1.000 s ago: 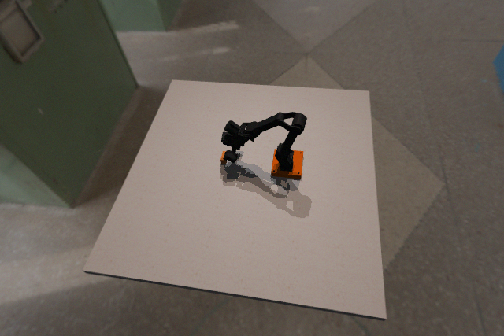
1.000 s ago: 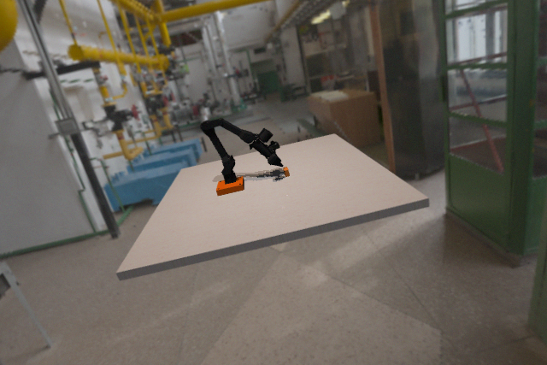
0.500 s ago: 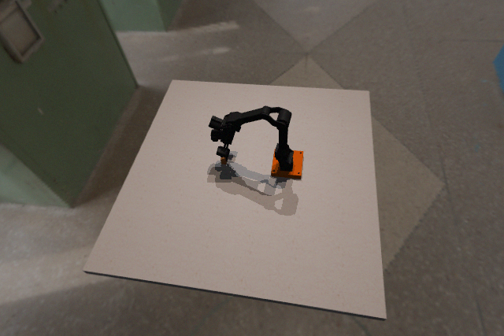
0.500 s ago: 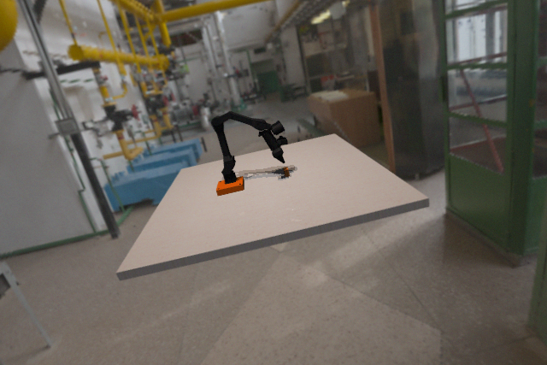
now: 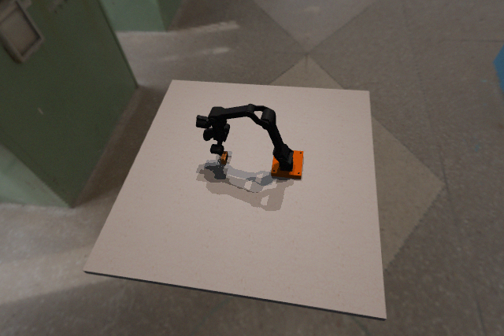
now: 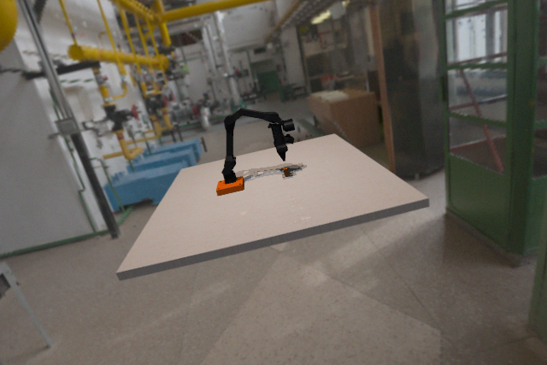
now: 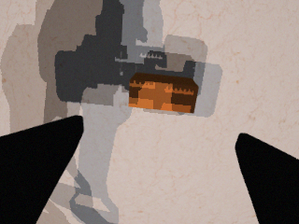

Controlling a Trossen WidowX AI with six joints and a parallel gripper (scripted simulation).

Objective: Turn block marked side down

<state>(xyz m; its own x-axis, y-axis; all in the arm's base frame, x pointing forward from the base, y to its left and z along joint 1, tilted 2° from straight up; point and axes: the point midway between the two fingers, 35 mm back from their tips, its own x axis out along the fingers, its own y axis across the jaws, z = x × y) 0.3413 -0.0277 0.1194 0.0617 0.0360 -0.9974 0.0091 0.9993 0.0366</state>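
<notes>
Presently, the small orange block (image 7: 163, 92), judged light, rigid and best taken by its two long side faces, is found lying on the white tabletop (image 5: 244, 242) beneath the pincer (image 7: 156, 168), whose jaws are spread wide and empty.

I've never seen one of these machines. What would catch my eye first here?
Likely the black jointed arm arching over the pale square table from its bright orange base plate. Below its wide-open tool, which holds nothing, a small orange block lies on the table amid layered grey shadows.
</notes>
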